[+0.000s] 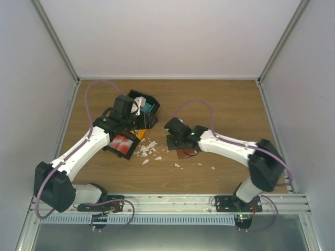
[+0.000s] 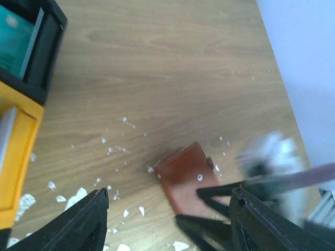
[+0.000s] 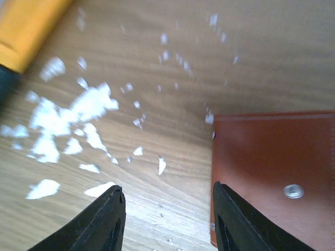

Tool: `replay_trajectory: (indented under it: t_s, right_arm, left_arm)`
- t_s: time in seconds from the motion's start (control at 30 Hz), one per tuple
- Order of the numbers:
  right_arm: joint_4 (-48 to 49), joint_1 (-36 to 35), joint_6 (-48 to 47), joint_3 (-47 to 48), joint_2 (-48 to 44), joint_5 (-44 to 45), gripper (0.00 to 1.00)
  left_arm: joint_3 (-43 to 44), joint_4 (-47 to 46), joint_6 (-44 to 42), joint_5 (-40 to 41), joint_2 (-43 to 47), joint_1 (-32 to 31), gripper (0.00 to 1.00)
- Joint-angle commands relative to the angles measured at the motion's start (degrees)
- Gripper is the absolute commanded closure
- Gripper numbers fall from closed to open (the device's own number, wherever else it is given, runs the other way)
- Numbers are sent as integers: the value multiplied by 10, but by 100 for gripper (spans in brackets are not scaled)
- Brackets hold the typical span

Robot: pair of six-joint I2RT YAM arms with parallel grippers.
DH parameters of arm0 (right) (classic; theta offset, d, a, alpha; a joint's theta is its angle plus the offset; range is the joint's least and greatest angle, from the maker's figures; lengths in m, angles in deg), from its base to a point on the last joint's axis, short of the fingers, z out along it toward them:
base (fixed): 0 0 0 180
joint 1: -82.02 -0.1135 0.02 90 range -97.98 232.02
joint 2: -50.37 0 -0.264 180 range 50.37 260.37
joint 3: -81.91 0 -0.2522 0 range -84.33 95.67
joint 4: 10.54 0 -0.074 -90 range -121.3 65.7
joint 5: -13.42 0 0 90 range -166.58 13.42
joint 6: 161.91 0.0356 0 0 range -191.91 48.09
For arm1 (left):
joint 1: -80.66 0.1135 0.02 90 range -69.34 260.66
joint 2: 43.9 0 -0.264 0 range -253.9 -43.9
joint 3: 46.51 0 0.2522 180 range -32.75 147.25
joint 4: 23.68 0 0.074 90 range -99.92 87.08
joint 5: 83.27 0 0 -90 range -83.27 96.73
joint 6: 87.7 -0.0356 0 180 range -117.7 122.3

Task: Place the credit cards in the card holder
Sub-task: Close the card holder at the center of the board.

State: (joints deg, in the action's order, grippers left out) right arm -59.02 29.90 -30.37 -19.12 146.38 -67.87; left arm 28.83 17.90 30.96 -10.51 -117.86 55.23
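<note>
The reddish-brown card holder (image 1: 186,153) lies flat and closed on the table; it also shows in the left wrist view (image 2: 184,177) and the right wrist view (image 3: 272,172). My right gripper (image 1: 173,139) is open and empty, low over the holder's left edge (image 3: 170,222). My left gripper (image 1: 137,116) is open and empty by the tray's right side, apart from the holder (image 2: 170,222). A red card (image 1: 123,145) lies in a tray compartment under the left arm. A teal card (image 1: 150,107) sits in the far compartment (image 2: 13,36).
The black-and-orange compartment tray (image 1: 149,121) stands left of centre, with its black wall (image 2: 47,47) and orange part (image 2: 18,151) in the left wrist view. White scraps (image 1: 147,150) are scattered between the tray and the holder (image 3: 78,112). Enclosure walls stand on both sides.
</note>
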Motion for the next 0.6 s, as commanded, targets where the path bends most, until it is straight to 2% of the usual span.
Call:
replay_trajectory:
  t_s: [0.0, 0.1, 0.2, 0.37, 0.4, 0.47, 0.57]
  right_arm:
    - [72, 34, 23, -53, -114, 26, 51]
    - [55, 66, 36, -97, -163, 56, 45]
    - [43, 102, 37, -138, -200, 49, 44]
    - [23, 135, 28, -187, -218, -6, 43]
    - [38, 134, 18, -204, -209, -50, 44]
    - [55, 134, 19, -223, -200, -66, 45]
    - [85, 134, 18, -240, -186, -96, 55]
  left_arm:
    - [-44, -57, 6, -83, -30, -7, 34]
    - [-64, -85, 20, -116, -62, -29, 32]
    - [-81, -112, 41, -128, -92, -53, 30]
    - [-109, -165, 81, -131, -139, -76, 29]
    - [-123, -195, 98, -124, -161, -85, 28]
    - [-127, -211, 107, -118, -180, -89, 28]
    - [-133, -227, 117, -110, -203, -92, 29]
